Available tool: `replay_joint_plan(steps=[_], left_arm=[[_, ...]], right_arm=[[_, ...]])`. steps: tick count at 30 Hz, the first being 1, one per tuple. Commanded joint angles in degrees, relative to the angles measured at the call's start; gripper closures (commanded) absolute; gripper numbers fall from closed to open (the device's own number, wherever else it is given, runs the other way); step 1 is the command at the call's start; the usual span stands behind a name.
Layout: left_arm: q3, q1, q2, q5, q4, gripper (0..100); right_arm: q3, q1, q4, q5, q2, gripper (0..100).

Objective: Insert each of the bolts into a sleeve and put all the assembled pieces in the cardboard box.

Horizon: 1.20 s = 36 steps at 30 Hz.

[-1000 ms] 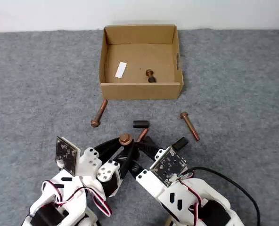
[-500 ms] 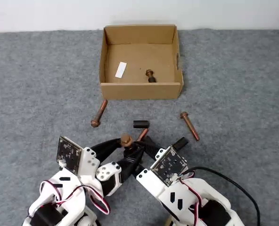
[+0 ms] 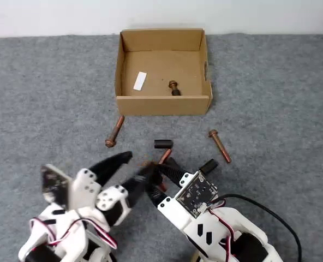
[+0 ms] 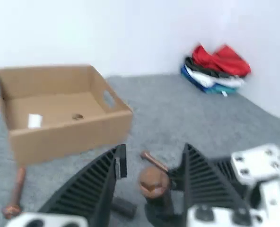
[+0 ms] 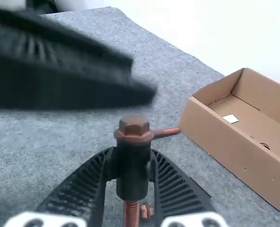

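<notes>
Right wrist view: the right gripper (image 5: 130,156) is closed around a black sleeve (image 5: 130,177), held upright. A copper-coloured bolt (image 5: 134,129) is pushed through it, with the hex head resting on the sleeve's top and the threaded end poking out below. In the left wrist view the left gripper (image 4: 154,151) is spread wide, one finger to each side of this assembled piece and apparently not touching it. In the high view both arms meet at the near side of a grey carpet (image 3: 270,98). The cardboard box (image 3: 162,105) sits well beyond them, holding one finished piece (image 3: 174,87) and a white label (image 3: 140,81). Between box and grippers lie a loose sleeve (image 3: 163,144) and three bolts. The first loose bolt (image 3: 114,131) is near the box's corner, the second loose bolt (image 3: 220,146) lies out to the other side, and the third loose bolt (image 3: 165,156) is just beside the grippers. Both parts look like hard metal: small, dense, rigid and not fragile. The sleeve's smooth round wall could twist or slip between the ribbed fingers. The bolt probably sits loose inside, so tipping it head-down may let it slide out. The safest hold seems to be across the sleeve's middle, head uppermost.
</notes>
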Motion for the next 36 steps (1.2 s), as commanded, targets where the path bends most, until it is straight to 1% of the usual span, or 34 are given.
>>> replay_joint_plan(steps=[1,2,3,5,6,9,11,15,21,25,30,36], left_arm=[[-3.82,-7.12,0.09,-0.88,0.26,94],[-3.91,-9.58,0.09,-0.88,0.26,98],[-3.74,-12.22,0.09,-0.97,0.35,100],[-2.95,-17.32,0.09,-1.93,0.70,99],[-1.71,-19.69,0.09,-3.34,0.70,100],[5.23,-26.02,0.09,-10.20,0.35,100],[10.24,-29.01,0.09,-13.45,0.70,100],[20.97,-32.70,0.09,-17.49,0.35,100],[26.51,-33.14,0.00,-17.58,0.35,100],[32.75,-33.14,0.26,-17.67,0.35,100],[32.48,-35.78,0.09,-17.58,0.53,100],[32.48,-35.69,0.09,-17.49,0.53,100]], right_arm=[[-2.64,3.56,-1.45,-4.92,-0.13,99.1],[-2.73,5.05,-1.45,-6.77,-0.13,99.1],[-2.73,7.25,-1.36,-7.91,-0.04,99.1],[-2.64,13.05,-1.36,-8.26,-0.04,99.1],[-2.64,16.57,-1.36,-8.88,-0.04,99.1],[-2.73,26.86,-1.36,-14.77,0.04,99.1],[-2.73,30.99,-1.36,-16.70,0.04,99.1],[-6.77,31.52,-1.98,-16.88,3.82,99.1],[-20.04,31.78,-3.47,-16.97,23.52,99.1],[-29.80,31.87,-11.82,-16.88,39.52,99.1],[-41.76,31.87,-21.85,-16.62,59.03,99.1],[-54.95,33.45,-30.37,-16.62,81.01,99.1]])
